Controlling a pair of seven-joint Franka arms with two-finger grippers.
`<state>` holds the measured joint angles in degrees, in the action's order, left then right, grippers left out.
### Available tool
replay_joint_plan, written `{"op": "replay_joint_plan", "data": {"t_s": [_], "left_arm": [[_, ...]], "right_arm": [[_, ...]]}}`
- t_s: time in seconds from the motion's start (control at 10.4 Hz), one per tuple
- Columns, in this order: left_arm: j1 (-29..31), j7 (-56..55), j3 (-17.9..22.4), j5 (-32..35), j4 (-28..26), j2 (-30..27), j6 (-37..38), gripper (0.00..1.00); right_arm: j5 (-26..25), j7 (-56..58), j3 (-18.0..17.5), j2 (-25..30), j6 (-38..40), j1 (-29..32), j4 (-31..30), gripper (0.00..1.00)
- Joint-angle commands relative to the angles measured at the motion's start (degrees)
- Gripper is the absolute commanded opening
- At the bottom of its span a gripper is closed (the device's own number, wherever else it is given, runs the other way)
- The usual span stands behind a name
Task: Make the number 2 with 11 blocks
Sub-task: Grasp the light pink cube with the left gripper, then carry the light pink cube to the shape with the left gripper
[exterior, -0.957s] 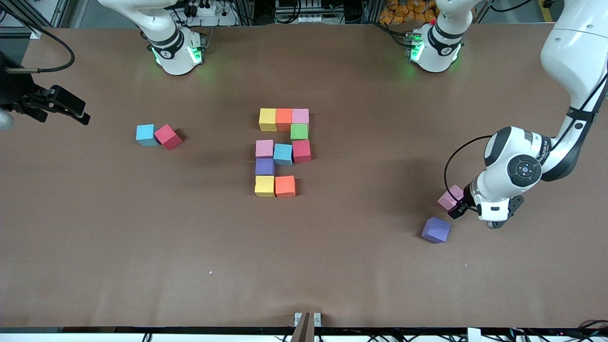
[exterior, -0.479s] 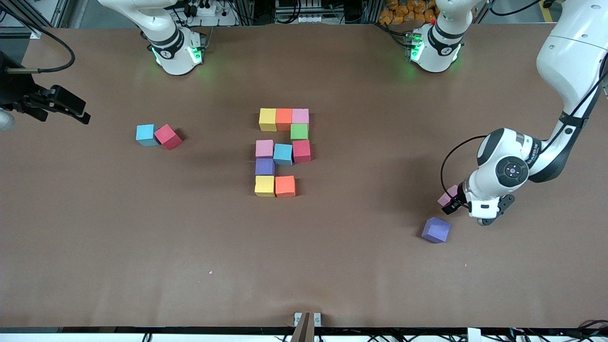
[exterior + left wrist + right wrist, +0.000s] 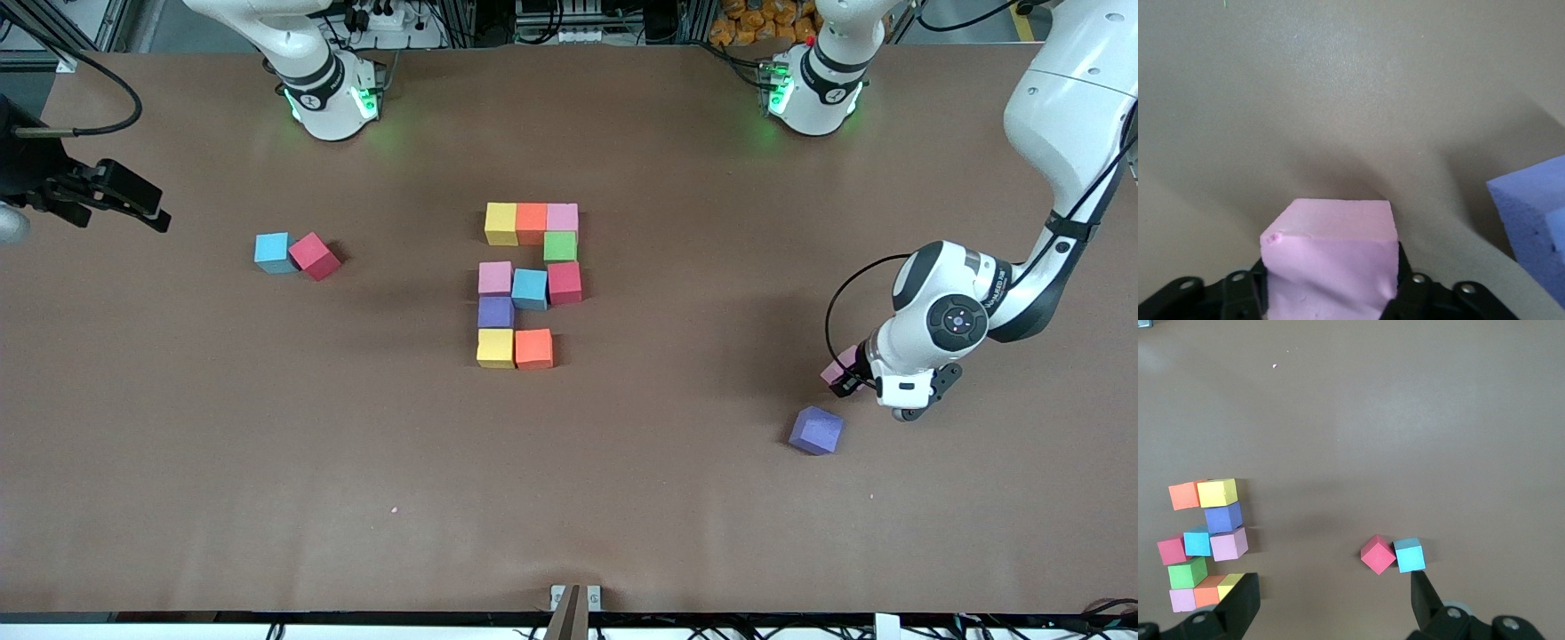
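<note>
The left arm comes from its base along the surface's robot-side edge, swings out past that end's side edge and bends back down, wrist low near the surface. Its left claw (image 3: 849, 380) is closing its two fingers (image 3: 1245, 293) around a pink cube (image 3: 1331, 263). The right arm waits at the other end, its right claw (image 3: 133, 203) up in the air by the side edge, fingers (image 3: 1239, 603) spread wide with nothing between them.
</note>
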<state>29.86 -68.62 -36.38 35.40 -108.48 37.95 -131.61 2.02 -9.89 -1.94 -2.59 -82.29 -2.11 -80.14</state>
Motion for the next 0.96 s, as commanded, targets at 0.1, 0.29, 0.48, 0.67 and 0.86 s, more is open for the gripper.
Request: {"op": "replay_joint_plan", "data": {"t_s": [0.1,0.29,0.48,0.67,0.86], "left_arm": [[-1.63,-8.78,-1.76,0.72,0.9,-0.86,0.38,0.29],[-6.28,-17.55,-1.76,0.54,2.74,-0.78,1.17,0.29],[-11.03,-26.26,-1.68,0.02,4.5,-0.6,1.44,0.29],[-15.77,-30.25,-1.5,-6.36,9.23,0.19,3.97,0.29],[-21.39,-32.26,-0.89,-12.61,13.81,1.42,7.23,0.29]], "right_arm": [[0.26,-0.92,-0.35,-0.31,0.47,0.17,0.86,1.0],[0.26,-0.83,-0.35,-0.31,0.47,0.43,0.86,1.0],[0.26,-0.83,-0.35,-0.31,0.47,0.35,0.86,1.0],[0.26,-0.91,-0.35,-0.31,0.47,0.26,0.77,1.0],[0.26,-0.92,-0.35,-0.31,0.47,0.26,0.77,1.0]]}}
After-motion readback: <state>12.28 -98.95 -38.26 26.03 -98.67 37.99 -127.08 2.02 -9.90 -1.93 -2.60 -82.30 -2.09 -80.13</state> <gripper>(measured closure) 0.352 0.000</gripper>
